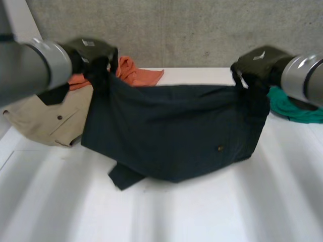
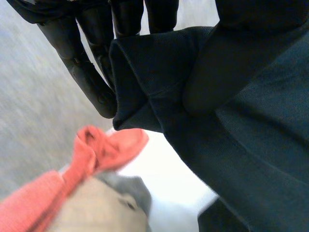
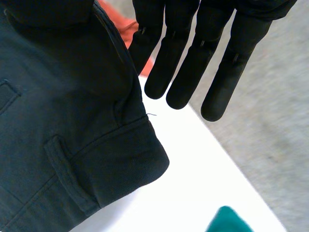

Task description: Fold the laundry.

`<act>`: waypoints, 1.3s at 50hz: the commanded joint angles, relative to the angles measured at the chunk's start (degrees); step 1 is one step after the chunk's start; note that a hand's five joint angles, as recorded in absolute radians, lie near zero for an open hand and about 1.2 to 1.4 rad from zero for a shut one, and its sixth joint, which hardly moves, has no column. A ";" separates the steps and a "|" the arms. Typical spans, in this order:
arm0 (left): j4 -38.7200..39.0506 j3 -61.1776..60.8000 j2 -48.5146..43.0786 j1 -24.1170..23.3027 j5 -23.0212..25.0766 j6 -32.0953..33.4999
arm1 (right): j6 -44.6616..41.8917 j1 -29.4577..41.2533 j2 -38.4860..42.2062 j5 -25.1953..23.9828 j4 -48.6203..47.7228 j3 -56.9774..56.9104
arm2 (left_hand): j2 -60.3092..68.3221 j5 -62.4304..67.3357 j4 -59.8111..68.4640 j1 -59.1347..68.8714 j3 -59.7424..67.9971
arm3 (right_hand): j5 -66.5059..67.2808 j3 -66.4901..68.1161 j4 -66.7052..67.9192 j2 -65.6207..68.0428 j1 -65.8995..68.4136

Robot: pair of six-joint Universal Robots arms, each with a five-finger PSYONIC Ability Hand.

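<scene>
The dark garment (image 1: 171, 131) hangs stretched between the two hands, its top edge sagging a little in the middle. Its lower part rests on the white table (image 1: 202, 212), and a flap sticks out at the lower left. It is near black, with a small stud toward its right side. In the right wrist view a belt loop and seams show on it (image 3: 63, 121).

At the far left a beige garment (image 1: 45, 118) with a button lies on the table, partly hidden behind the dark one. An orange cloth (image 1: 139, 73) lies behind it, against the grey wall.

The left hand (image 1: 96, 58) is raised at the garment's upper left corner. In its wrist view the thumb (image 2: 227, 63) presses a folded bunch of the dark cloth (image 2: 260, 145) against the fingers (image 2: 91, 82), which run nearly straight and close together behind it. The orange cloth (image 2: 101, 150) and the beige garment (image 2: 91, 208) lie below.

The right hand (image 1: 255, 63) is raised at the upper right corner. In its wrist view the fingers (image 3: 183, 72) are straight and side by side, and the thumb lies over the cloth's edge, pinching it against the nearest finger.

A green cloth (image 1: 292, 108) lies on the table at the far right, under the right arm and apart from the dark garment; a bit of it (image 3: 227, 220) shows past the right fingertips.
</scene>
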 commanded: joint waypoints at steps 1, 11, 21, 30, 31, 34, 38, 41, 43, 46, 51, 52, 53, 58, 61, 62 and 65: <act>2.27 11.75 -13.96 -1.54 -4.68 2.96 | 0.19 2.38 11.53 1.71 -7.01 -3.86 | 11.37 13.75 11.31 13.88 11.92 | 11.61 11.62 11.30 12.73 17.12; 33.07 28.06 -12.34 -3.21 -12.40 0.26 | 14.59 3.35 10.26 13.38 -34.41 -17.50 | 11.37 13.75 11.31 13.88 11.92 | 11.61 11.62 11.30 12.73 17.12; 44.74 12.51 -1.07 -2.60 -6.71 -5.38 | 17.52 5.19 4.43 10.07 -41.50 -14.79 | 11.37 13.75 11.31 13.88 11.92 | 11.61 11.62 11.30 12.73 17.12; 39.20 -9.78 -0.53 -0.75 -7.23 -5.73 | 15.50 4.50 5.75 8.13 -38.59 3.02 | 11.37 13.75 11.31 13.88 11.92 | 11.61 11.62 11.30 12.73 17.12; 39.02 -12.18 -0.71 -0.93 -7.14 -5.73 | 14.97 4.23 6.01 7.87 -38.85 4.89 | 11.37 13.75 11.31 13.88 11.92 | 11.61 11.62 11.30 12.73 17.12; 39.20 -20.51 -2.46 -1.63 -7.14 -5.56 | 12.26 3.70 7.77 6.55 -39.55 12.60 | 11.37 13.75 11.31 13.88 11.92 | 11.61 11.62 11.30 12.73 17.12; 39.03 -28.78 -5.09 -2.16 -7.23 -4.95 | 8.39 3.44 10.92 3.83 -38.94 20.09 | 11.37 13.75 11.31 13.88 11.92 | 11.61 11.62 11.30 12.73 17.12; 38.67 -32.32 -5.89 -2.68 -7.23 -3.63 | 5.31 3.26 12.60 2.42 -37.54 23.09 | 11.37 13.75 11.31 13.88 11.92 | 11.61 11.62 11.30 12.73 17.12; 37.80 -35.31 -5.72 -3.56 -7.41 -1.61 | 2.06 2.83 12.96 1.54 -34.73 25.38 | 11.37 13.75 11.31 13.88 11.92 | 11.61 11.62 11.30 12.73 17.12; 35.43 -38.64 -4.06 -4.61 -7.50 0.06 | -1.63 1.95 12.26 1.01 -29.74 26.70 | 11.37 13.75 11.31 13.88 11.92 | 11.61 11.62 11.30 12.73 17.12; 29.10 -42.17 -0.36 -5.94 -7.50 0.77 | -6.29 0.54 9.01 1.18 -17.87 27.58 | 11.37 13.75 11.31 13.88 11.92 | 11.61 11.62 11.30 12.73 17.12; 27.87 -42.69 0.25 -6.11 -7.50 0.77 | -7.09 0.28 8.31 1.19 -15.59 27.76 | 11.37 13.75 11.31 13.88 11.92 | 11.61 11.62 11.30 12.73 17.12; 26.73 -43.13 0.78 -6.29 -7.50 0.77 | -7.79 -0.07 7.69 0.92 -13.21 28.02 | 11.37 13.75 11.31 13.88 11.92 | 11.61 11.62 11.30 12.73 17.12; 18.38 -46.74 4.38 -6.73 -6.79 0.94 | -13.41 -2.10 1.45 -0.39 0.15 30.83 | 11.37 13.75 11.31 13.88 11.92 | 11.61 11.62 11.30 12.73 17.12; 12.16 -48.93 6.14 -8.04 -5.66 1.47 | -17.27 -3.85 -2.14 -1.36 5.51 32.85 | 11.37 13.75 11.31 13.88 11.92 | 11.61 11.62 11.30 12.73 17.12; 10.56 -49.46 6.49 -8.48 -5.39 1.73 | -18.33 -4.21 -2.94 -1.62 6.84 33.38 | 11.37 13.75 11.31 13.88 11.92 | 11.61 11.62 11.30 12.73 17.12; 5.56 -51.57 7.81 -9.80 -4.42 4.10 | -22.98 -5.69 -5.84 -2.68 11.05 35.31 | 11.37 13.75 11.31 13.88 11.92 | 11.61 11.62 11.30 12.73 17.12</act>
